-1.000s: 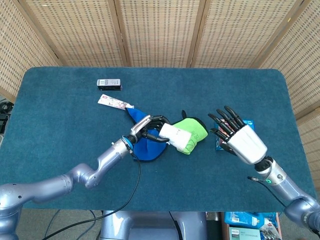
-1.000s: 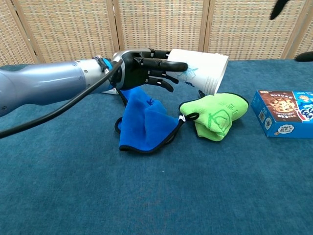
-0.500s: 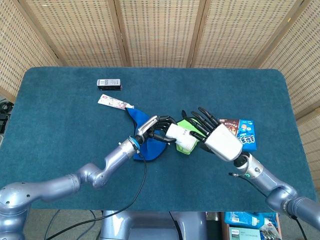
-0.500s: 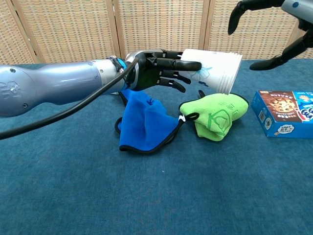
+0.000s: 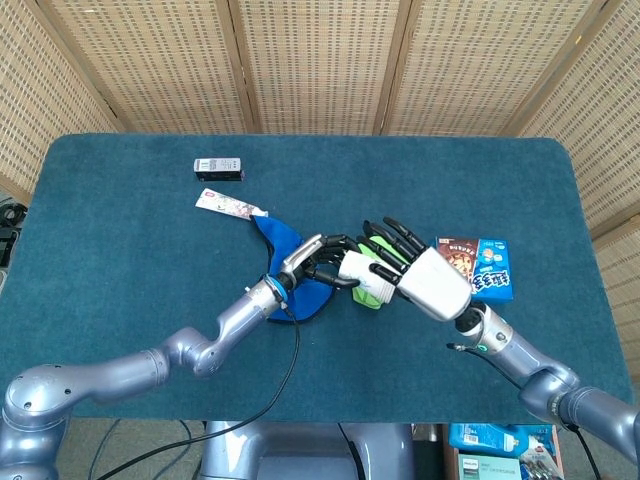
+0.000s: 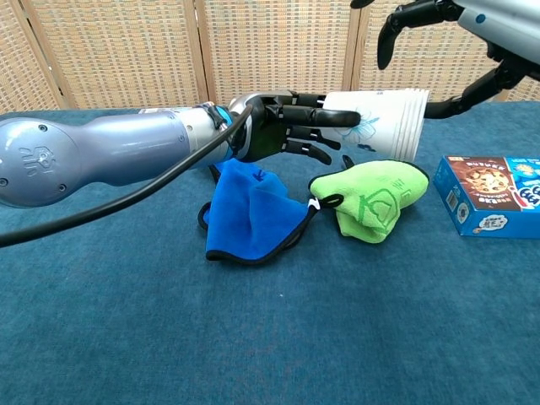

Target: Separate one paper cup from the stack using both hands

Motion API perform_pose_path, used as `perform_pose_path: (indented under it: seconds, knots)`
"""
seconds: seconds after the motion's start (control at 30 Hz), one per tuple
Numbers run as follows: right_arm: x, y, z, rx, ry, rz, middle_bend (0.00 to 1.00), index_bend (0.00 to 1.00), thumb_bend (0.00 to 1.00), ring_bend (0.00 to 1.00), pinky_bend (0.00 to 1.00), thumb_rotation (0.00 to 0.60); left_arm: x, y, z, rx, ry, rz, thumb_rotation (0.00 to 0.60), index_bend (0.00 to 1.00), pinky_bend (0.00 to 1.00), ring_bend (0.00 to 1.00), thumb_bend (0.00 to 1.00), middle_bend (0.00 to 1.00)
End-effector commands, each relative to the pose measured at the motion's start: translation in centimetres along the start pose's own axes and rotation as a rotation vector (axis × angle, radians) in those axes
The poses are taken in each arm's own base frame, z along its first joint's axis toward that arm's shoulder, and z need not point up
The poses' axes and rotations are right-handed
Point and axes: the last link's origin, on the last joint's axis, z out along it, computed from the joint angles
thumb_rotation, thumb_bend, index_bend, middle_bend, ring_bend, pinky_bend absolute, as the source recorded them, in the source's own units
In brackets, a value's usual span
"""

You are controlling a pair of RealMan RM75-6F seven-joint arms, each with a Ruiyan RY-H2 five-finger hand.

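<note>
- In the head view, the left hand (image 5: 318, 262) holds the stack of paper cups (image 5: 362, 277) above the middle of the table (image 5: 120, 230), with its dark fingers wrapped around the narrow bottom part of the stack.
- The stack lies on its side in the air. Its long axis goes from the left hand toward the right hand (image 5: 425, 280), and the open rims point to the right hand.
- The right hand is spread and holds nothing. Its fingers reach over the rim end of the stack; I cannot tell from this view if they touch it.
- Under the hands lie a blue cloth (image 5: 290, 290) and a green cloth (image 5: 380, 255), and a snack box (image 5: 480, 268) lies just beside the right hand.

- In the chest view, the left hand (image 6: 283, 126) grips the stack of paper cups (image 6: 384, 125) well above the table, over the green cloth (image 6: 375, 198) and near the blue cloth (image 6: 249, 215).
- Several rims show at the right end of the stack, so more than one cup is there and none is taken off yet.
- The fingers (image 6: 405, 18) of the right hand hang open above and behind the rim end, apart from it.
- My judgement: the right hand is the nearer free hand, and it must close on the outermost rim and pull along the axis, away from the left hand.
</note>
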Motion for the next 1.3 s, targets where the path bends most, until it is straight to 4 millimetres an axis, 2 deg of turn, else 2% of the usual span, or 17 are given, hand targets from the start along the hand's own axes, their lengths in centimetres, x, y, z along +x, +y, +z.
perform_pose_path:
  seconds: [0.03,0.53,1.3]
  knots:
    - [-0.13,-0.02,-0.01,0.0,0.0,-0.002,0.24,0.48,0.38,0.03,0.17,0.6,0.04,-0.05,0.05,0.0,0.002,-0.003,0.6,0.54,0.48,0.48,0.17,0.55]
    - [-0.19,0.15,-0.15,0.008,0.006,-0.003,0.25,0.57,0.43,0.03,0.19,0.6,-0.07,-0.56,0.16,0.01,0.0,-0.005,0.6,0.54,0.48,0.48,0.17,0.55]
    - [-0.41,0.09,-0.03,0.048,-0.018,-0.064,0.27,0.62,0.68,0.03,0.2,0.6,-0.38,-1.04,0.23,0.017,-0.003,-0.012,0.6,0.54,0.48,0.48,0.17,0.55]
